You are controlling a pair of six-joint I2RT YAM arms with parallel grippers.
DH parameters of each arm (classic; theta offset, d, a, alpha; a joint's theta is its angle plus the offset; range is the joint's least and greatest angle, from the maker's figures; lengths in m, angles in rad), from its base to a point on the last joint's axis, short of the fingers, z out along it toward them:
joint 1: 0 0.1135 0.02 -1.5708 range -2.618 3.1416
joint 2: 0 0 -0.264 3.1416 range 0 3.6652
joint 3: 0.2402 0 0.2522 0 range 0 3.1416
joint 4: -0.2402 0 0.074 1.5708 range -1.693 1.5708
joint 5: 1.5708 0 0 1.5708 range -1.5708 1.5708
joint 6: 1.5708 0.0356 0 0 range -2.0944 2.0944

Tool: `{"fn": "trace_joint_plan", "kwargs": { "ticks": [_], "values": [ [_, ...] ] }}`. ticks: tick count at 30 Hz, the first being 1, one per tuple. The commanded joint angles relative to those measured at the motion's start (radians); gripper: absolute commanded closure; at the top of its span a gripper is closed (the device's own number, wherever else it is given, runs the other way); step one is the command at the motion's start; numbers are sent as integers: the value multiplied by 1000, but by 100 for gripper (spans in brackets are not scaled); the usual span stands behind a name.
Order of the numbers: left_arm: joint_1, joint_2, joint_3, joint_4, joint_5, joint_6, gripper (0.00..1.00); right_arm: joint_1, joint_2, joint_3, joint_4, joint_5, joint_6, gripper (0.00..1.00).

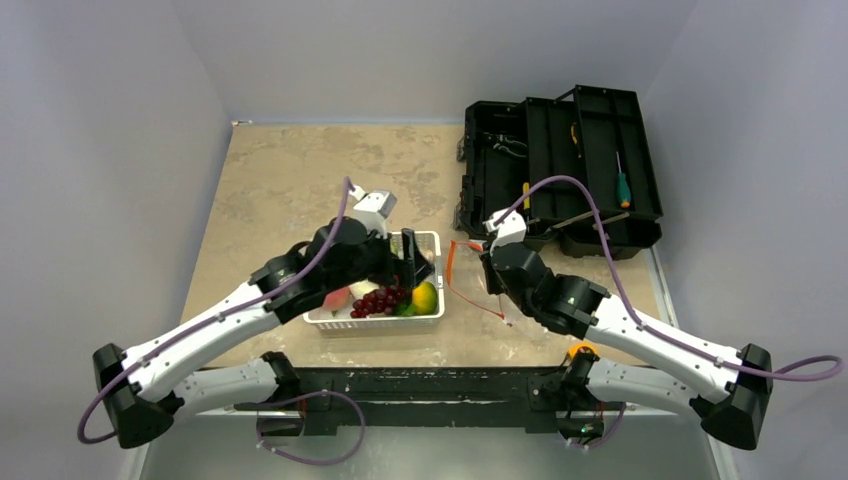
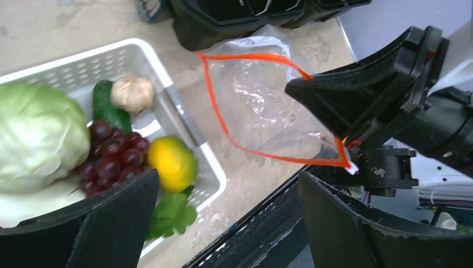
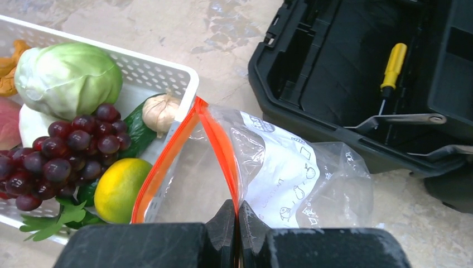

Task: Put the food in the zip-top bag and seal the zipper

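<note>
Film of the zip-top bag (image 3: 312, 178) looks thin, limp and slippery. I judge it nearly weightless and liable to collapse, and its stiffer orange-red zipper (image 3: 215, 134) is the sound place to hold. The bag hangs from the right gripper between the white basket (image 3: 167, 72) and the black toolbox (image 3: 334, 72), its mouth gaping toward the basket. The right gripper (image 3: 237, 215) is closed on the zipper strip partway along the mouth's side away from the basket. A white panel with small pictograms is printed on the bag, but its writing is too small to read. The left gripper (image 2: 227, 184) hangs wide open and empty over the basket's purple grapes (image 2: 111, 153), cabbage (image 2: 39, 134) and mango (image 2: 172, 162), all rounded and apt to roll.
</note>
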Motion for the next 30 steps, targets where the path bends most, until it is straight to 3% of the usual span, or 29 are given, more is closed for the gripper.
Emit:
{"fn": "trace_joint_plan", "kwargs": {
  "ticks": [1,8,15,19,25,30],
  "values": [
    [-4,-95,-73,-175,-113,-25,5,0,1,-13,61,-63,-26,100],
    [-4,-144,-120,-261,-194,63,4,-1,-41,-47,102,-92,-36,100],
    [-6,-33,-86,-249,-210,193,4,-1,-44,-56,111,-119,-42,100],
    [-6,57,-51,-267,-239,248,17,-1,-62,-70,123,-116,-41,100],
    [-6,144,-28,-231,-219,258,23,-2,-65,-79,133,-119,-40,100],
    [-7,219,-23,-219,-223,265,36,-1,-56,-78,132,-119,-41,100]
  ]
}}
